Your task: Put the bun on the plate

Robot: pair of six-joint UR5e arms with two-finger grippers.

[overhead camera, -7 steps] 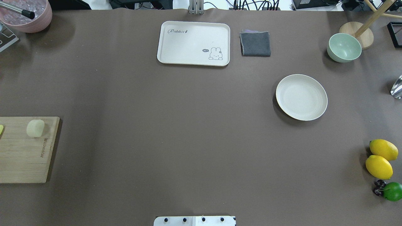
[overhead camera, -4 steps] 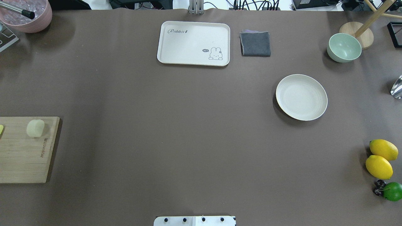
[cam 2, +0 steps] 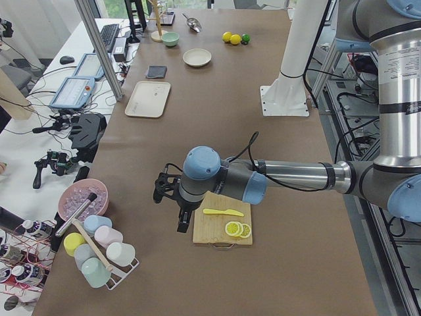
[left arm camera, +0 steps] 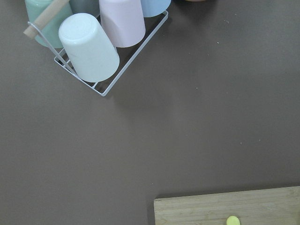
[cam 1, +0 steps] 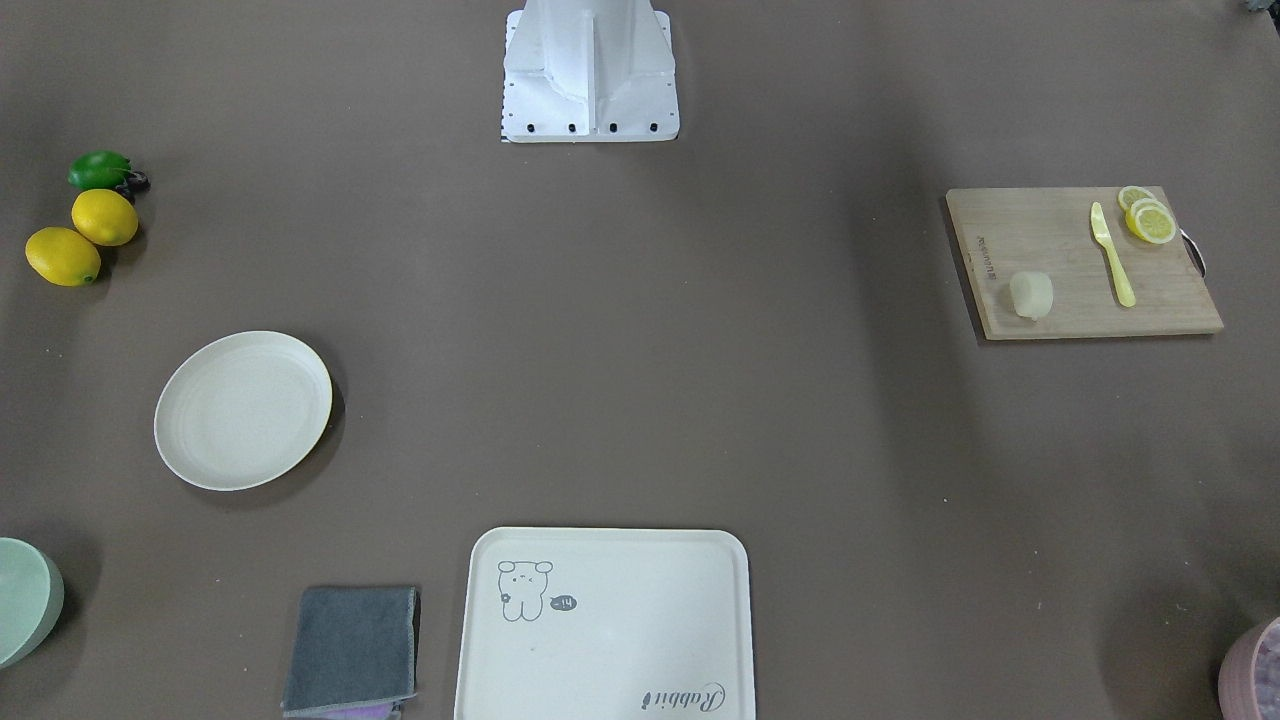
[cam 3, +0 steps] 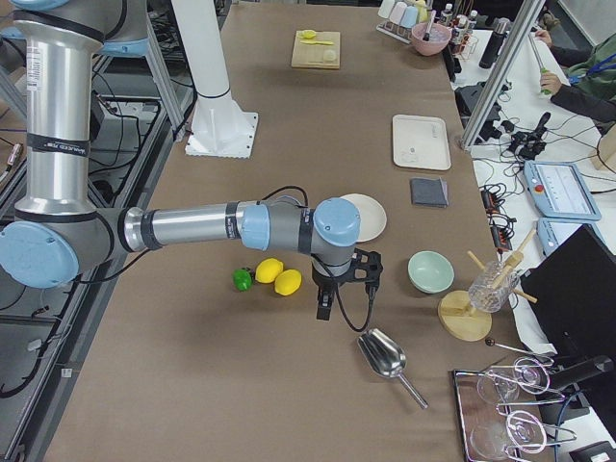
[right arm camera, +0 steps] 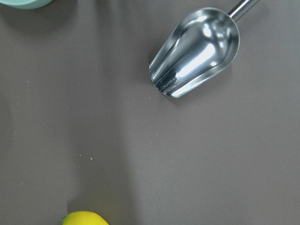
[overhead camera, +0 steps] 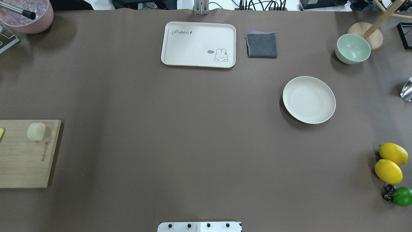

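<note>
The bun point(overhead camera: 36, 131) is a small pale lump lying on the far end of a wooden cutting board point(overhead camera: 25, 154) at the table's left edge, also seen in the front view point(cam 1: 1031, 295). The empty round cream plate point(overhead camera: 309, 100) point(cam 1: 243, 410) sits on the right half. My left gripper point(cam 2: 182, 222) shows only in the left side view, hanging beside the board; it is open. Near the lemons and short of the plate point(cam 3: 375, 219) hangs my right gripper point(cam 3: 324, 306), seen only in the right side view; it is open.
Lemon slices point(cam 1: 1150, 220) and a yellow knife point(cam 1: 1112, 255) share the board. A cream tray point(overhead camera: 198, 44), grey cloth point(overhead camera: 262, 45) and green bowl point(overhead camera: 352, 49) line the far side. Two lemons point(overhead camera: 389, 164), a metal scoop point(right arm camera: 197, 51) and a cup rack point(left arm camera: 93, 42) sit at the ends.
</note>
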